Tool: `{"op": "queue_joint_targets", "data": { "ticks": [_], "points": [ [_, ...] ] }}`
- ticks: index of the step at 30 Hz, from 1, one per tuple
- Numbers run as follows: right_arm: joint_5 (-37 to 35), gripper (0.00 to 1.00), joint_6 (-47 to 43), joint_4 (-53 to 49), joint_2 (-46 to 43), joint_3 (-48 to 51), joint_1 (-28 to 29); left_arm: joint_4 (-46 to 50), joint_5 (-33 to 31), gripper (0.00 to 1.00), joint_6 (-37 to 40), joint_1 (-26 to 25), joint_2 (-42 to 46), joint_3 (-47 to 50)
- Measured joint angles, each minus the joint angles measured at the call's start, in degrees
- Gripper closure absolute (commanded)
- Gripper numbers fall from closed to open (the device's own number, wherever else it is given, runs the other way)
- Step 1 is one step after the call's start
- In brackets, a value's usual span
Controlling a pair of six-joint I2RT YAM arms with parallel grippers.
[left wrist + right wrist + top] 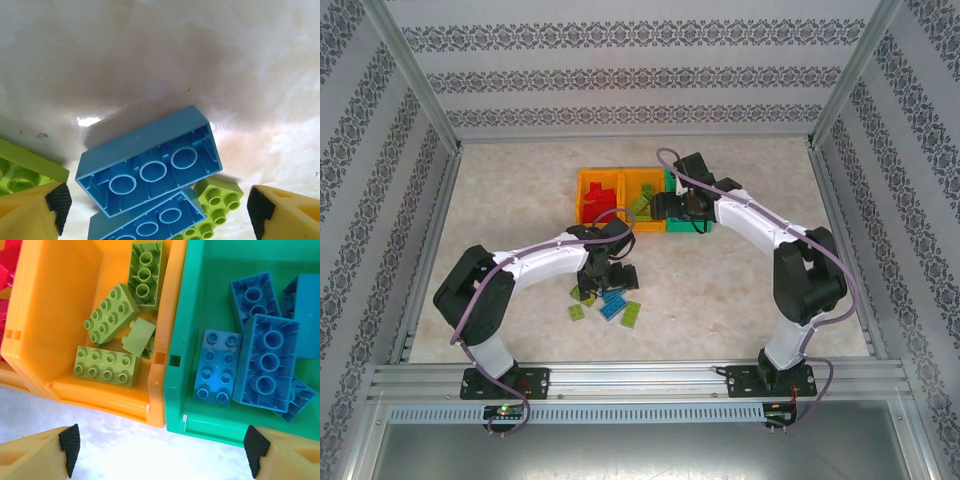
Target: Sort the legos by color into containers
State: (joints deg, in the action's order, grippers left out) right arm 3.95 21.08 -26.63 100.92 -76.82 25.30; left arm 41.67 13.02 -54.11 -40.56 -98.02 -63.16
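Top external: the containers (582, 198) hold sorted legos (602, 200), yet several loose legos (610, 305) remain on the surface (720, 290); left wrist: the left end effector (159, 206) hangs open over a blue lego (150, 160); right wrist: the right end effector (162, 446) hangs open, empty, above the containers.

Left arm (535, 262): white link shells, black rounded joint housings, black base block (500, 381). Right arm (752, 216): same white-and-black build, bulky black elbow housing. Grey-mauve cable (665, 160) runs along each arm, loops free near wrist and base. Left gripper (158, 206): yellow wedge-shaped fingers (22, 214), black textured pads (59, 204) at tips. Right gripper (162, 446): same yellow fingers (292, 456), black ribbed pads (70, 444).
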Motion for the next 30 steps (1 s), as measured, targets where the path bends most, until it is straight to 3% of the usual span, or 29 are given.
{"op": "queue_joint_targets", "data": {
  "ticks": [12, 22, 30],
  "points": [
    [1.9, 0.11, -0.4, 4.4, -4.1, 5.9, -3.5, 0.1, -0.2, 0.16, -5.9, 0.0, -6.0, -2.8],
    [3.5, 0.11, -1.1, 5.5, -5.6, 9.4, -4.8, 0.9, -1.3, 0.40, -6.4, -0.3, -8.2, -6.6],
    [3.9, 0.11, -1.9, 5.9, -11.4, 12.5, -6.7, 1.9, -1.3, 0.47, -5.0, -0.3, -10.2, -9.5]
  ]
}}
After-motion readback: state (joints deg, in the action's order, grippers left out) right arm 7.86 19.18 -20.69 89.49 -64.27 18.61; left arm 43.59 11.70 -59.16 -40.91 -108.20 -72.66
